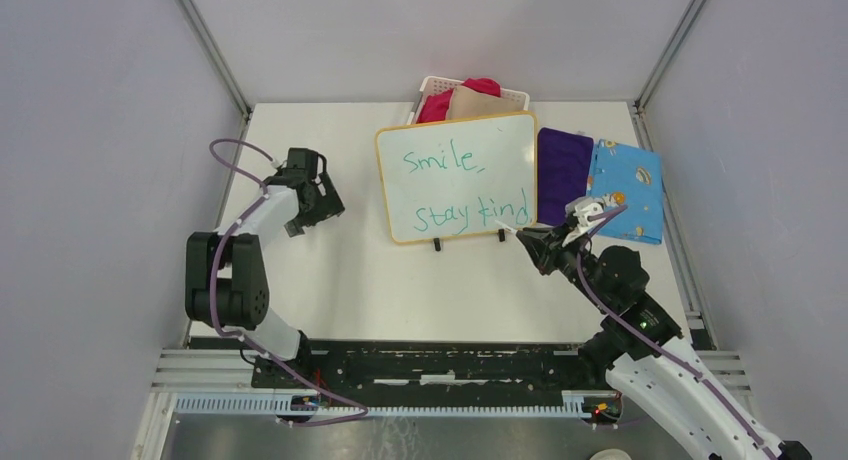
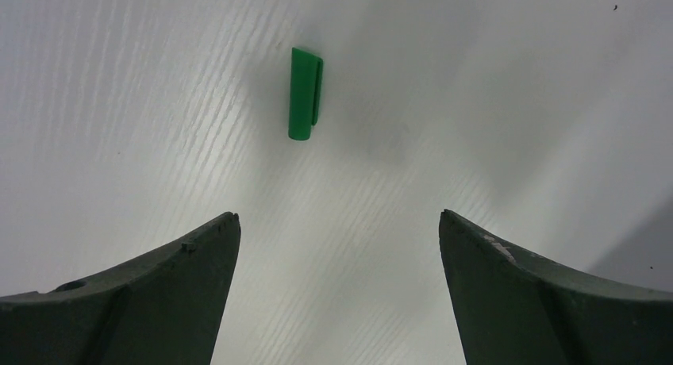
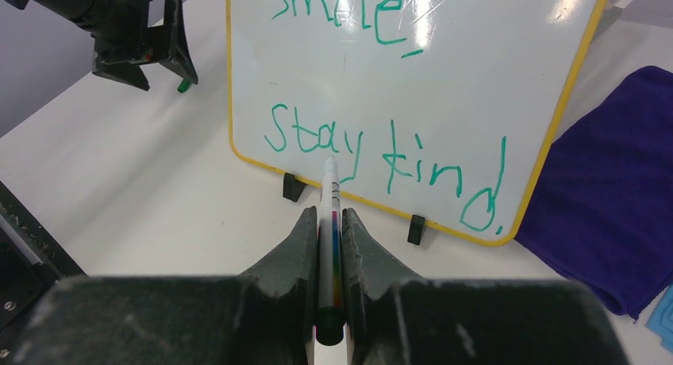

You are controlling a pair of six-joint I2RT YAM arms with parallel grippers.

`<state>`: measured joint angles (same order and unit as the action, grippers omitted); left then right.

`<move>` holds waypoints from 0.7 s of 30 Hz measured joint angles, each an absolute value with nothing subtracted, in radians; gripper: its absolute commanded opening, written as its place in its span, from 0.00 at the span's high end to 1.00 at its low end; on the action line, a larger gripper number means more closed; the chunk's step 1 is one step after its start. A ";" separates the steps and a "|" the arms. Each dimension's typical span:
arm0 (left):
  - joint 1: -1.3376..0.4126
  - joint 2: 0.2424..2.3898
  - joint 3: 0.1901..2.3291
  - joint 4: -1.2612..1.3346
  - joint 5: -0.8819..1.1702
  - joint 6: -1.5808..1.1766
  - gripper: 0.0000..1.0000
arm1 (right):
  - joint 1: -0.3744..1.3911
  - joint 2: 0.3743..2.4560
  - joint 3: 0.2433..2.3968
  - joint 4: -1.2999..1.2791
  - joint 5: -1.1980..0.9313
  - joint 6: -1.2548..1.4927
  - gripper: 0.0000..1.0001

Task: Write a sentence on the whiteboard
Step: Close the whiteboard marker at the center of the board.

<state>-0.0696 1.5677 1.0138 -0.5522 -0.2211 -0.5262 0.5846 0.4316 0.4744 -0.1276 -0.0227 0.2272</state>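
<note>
Whiteboard (image 1: 455,177) stands on its two black feet toward the far edge of the surface (image 1: 350,280), a little right of the middle. It has a yellow-orange frame and its face is turned to the arms.

The sentence (image 1: 465,190) is in green over two lines: "Smile," above and "stay kind" below. A period follows near the lower right corner.

Right claw (image 3: 329,214) is narrow, pinched on a white marker (image 3: 328,182). The barrel runs out between the fingers and points at the board's lower edge. I cannot tell whether the tip touches the board.

A white slotted basket (image 1: 508,97) sits just behind the board at the far edge. It holds a red cloth (image 1: 436,105) and a tan one (image 1: 470,102).

Just beside the board's right edge lies a purple cloth (image 1: 563,175). A blue patterned cloth (image 1: 628,188) lies beyond it, toward the right edge of the surface.

Left claw (image 2: 340,218) is well apart from the board on the left side, jaws wide and gripping nothing. It hangs over bare surface. A green marker cap (image 2: 305,94) lies flat on the surface beyond its fingertips, and neither finger touches it.
</note>
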 measured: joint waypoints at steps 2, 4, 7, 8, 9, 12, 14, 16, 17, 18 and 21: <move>-0.070 1.599 1.032 -0.552 -0.200 -0.525 0.01 | 0.591 0.430 0.474 -0.127 -0.022 0.226 1.00; -0.068 1.612 1.037 -0.547 -0.198 -0.525 0.01 | 0.596 0.430 0.474 -0.127 -0.022 0.226 1.00; -0.056 1.612 1.037 -0.538 -0.183 -0.524 0.02 | 0.599 0.433 0.474 -0.126 -0.022 0.226 1.00; -0.047 1.612 1.037 -0.533 -0.175 -0.517 0.02 | 0.600 0.434 0.474 -0.125 -0.022 0.226 1.00; -0.037 1.612 1.037 -0.527 -0.171 -0.511 0.02 | 0.600 0.436 0.474 -0.125 -0.023 0.226 1.00; -0.011 1.614 1.037 -0.509 -0.171 -0.494 0.02 | 0.600 0.447 0.474 -0.121 -0.023 0.227 1.00; 0.012 1.623 1.037 -0.493 -0.170 -0.481 0.02 | 0.600 0.455 0.474 -0.121 -0.024 0.227 1.00; 0.030 1.638 1.037 -0.479 -0.171 -0.480 0.02 | 0.600 0.463 0.474 -0.121 -0.026 0.228 1.00; 0.035 1.646 1.037 -0.473 -0.169 -0.480 0.02 | 0.600 0.469 0.474 -0.121 -0.026 0.227 1.00; 0.043 1.658 1.037 -0.464 -0.155 -0.480 0.03 | 0.600 0.475 0.474 -0.121 -0.027 0.227 1.00; 0.051 1.702 1.037 -0.437 -0.093 -0.479 0.04 | 0.600 0.490 0.474 -0.121 -0.027 0.228 1.00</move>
